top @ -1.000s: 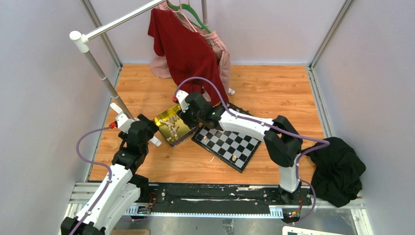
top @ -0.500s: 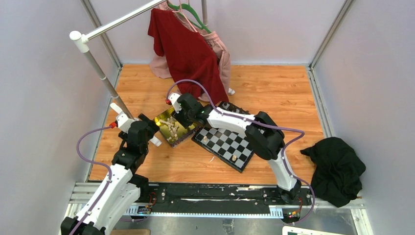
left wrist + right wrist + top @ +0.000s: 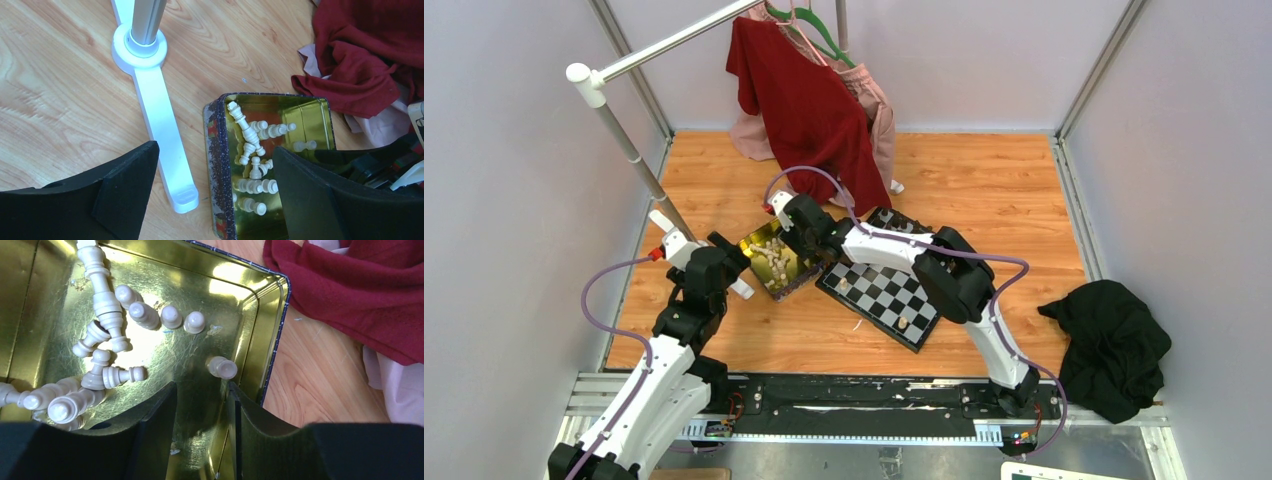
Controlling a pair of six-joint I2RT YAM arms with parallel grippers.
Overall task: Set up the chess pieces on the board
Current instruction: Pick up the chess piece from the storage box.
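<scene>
Most of the chess pieces (image 3: 107, 315) are not on the board (image 3: 886, 292) yet; they lie in a heap, tipped over, inside the gold tin (image 3: 240, 285), which sits on the tabletop (image 3: 984, 180) touching the board's left side. One light piece (image 3: 903, 323) stands on the board near its front corner, and a few small ones seem to sit along its far edge, but they are too tiny to tell. The step now looks like fetching the next piece out of the tin. The right hand (image 3: 200, 405) is down inside the tin, its two fingers a little apart with nothing between them. One pawn (image 3: 222, 367) lies by itself just in front of those fingers, close to the tin's wall. I think the next move is to slide ahead until the fingers sit on both sides of that pawn, pinch it, lift it out and carry it to its square. The wall is very near, so one finger has little room. The left hand (image 3: 215, 155) hangs over the tin's other side, spread wide and holding nothing. A red cloth (image 3: 809, 90) hangs behind the tin. I can read no words or labels anywhere; the tin's outside shows only a speckled pattern
</scene>
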